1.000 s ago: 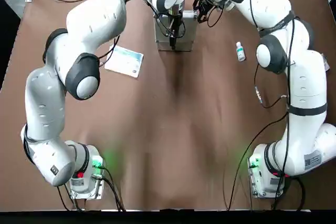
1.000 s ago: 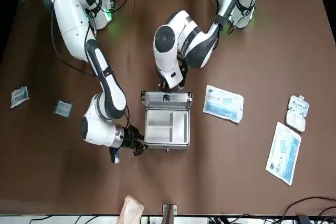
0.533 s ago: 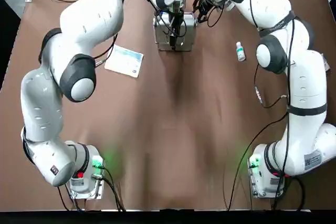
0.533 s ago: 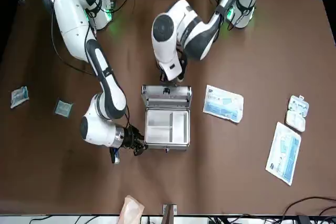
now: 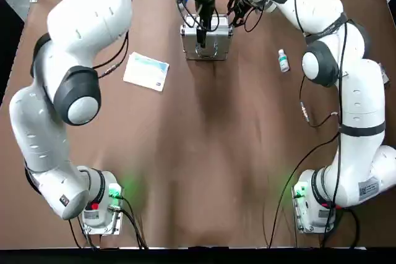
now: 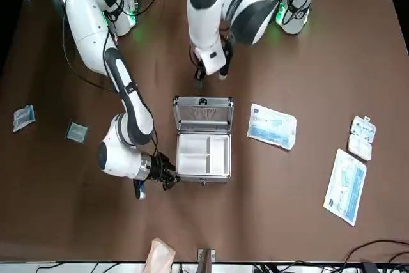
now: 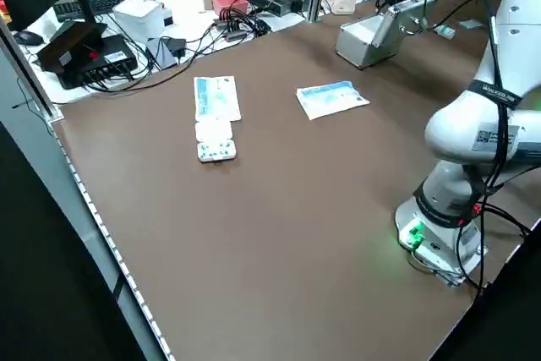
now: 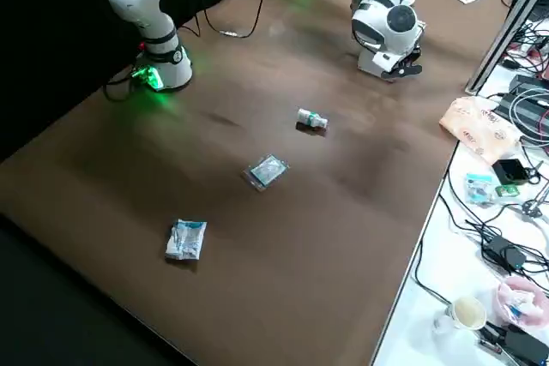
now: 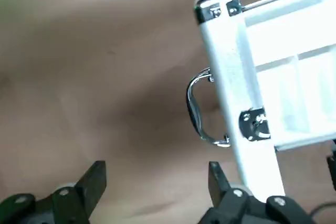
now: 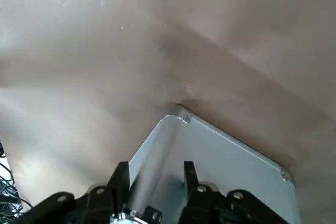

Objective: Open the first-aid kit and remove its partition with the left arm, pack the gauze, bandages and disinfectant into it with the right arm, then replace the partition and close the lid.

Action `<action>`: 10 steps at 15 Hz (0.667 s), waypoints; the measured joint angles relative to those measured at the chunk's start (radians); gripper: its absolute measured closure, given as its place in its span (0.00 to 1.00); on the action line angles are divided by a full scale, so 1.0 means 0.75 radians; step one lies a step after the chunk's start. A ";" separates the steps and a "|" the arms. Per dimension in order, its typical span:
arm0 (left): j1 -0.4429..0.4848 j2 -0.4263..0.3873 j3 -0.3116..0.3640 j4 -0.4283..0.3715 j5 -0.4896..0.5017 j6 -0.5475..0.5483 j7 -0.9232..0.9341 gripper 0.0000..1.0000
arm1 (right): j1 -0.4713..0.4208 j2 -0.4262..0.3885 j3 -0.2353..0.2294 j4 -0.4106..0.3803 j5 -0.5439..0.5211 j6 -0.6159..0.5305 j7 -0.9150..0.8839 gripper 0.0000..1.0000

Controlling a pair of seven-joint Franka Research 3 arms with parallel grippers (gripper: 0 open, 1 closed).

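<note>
left jaws (image 9: 157, 167) wide apart, empty, near boxy metal case (image 6: 190, 178); right jaws (image 10: 156, 166) parted at its side, hold unclear

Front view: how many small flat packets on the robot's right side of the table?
2: one packet near the table's edge, another nearer the right arm.

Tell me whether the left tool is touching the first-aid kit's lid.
Apart. The front view shows bare brown table between the left tool's fingertips and the near edge of the raised lid.
</note>
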 joint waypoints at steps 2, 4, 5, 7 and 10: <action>0.004 -0.053 0.004 0.002 0.000 -0.016 0.063 0.11 | 0.000 0.000 0.000 0.000 0.000 0.000 0.000 0.51; 0.012 -0.089 0.013 0.002 0.000 -0.027 0.144 0.10 | 0.000 0.000 0.000 -0.001 0.000 -0.001 0.000 0.49; 0.021 -0.096 0.014 0.002 0.001 -0.028 0.195 0.10 | 0.000 0.000 0.000 -0.002 0.000 -0.001 0.000 0.49; 0.043 -0.096 0.015 0.001 0.001 -0.028 0.336 0.10 | 0.001 0.000 0.000 -0.001 0.000 0.000 0.000 0.49; 0.081 -0.096 0.023 0.001 0.001 -0.024 0.579 0.08 | -0.005 -0.002 -0.001 0.002 0.000 0.000 0.000 0.47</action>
